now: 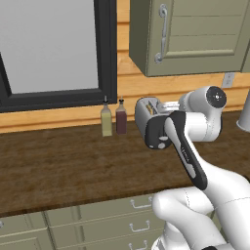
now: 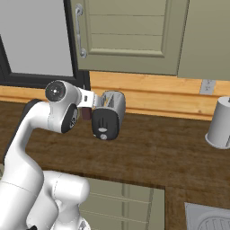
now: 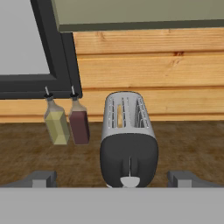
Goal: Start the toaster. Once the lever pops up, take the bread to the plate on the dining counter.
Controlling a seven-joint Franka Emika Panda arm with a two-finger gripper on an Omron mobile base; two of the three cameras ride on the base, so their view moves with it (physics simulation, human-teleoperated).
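Flanking the toaster [image 3: 128,144], gripper [image 3: 113,178] wide open, empty.

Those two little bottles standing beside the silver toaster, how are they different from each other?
The small bottle of yellow-green liquid stands farther from the silver-white toaster with the dark end panel; the small bottle of dark red-brown liquid stands between the two. Their contents differ in colour, pale yellow-green against deep red-brown. Both are upright on the dark wood-grain counter, similar in shape and height, with narrow dark-capped necks.
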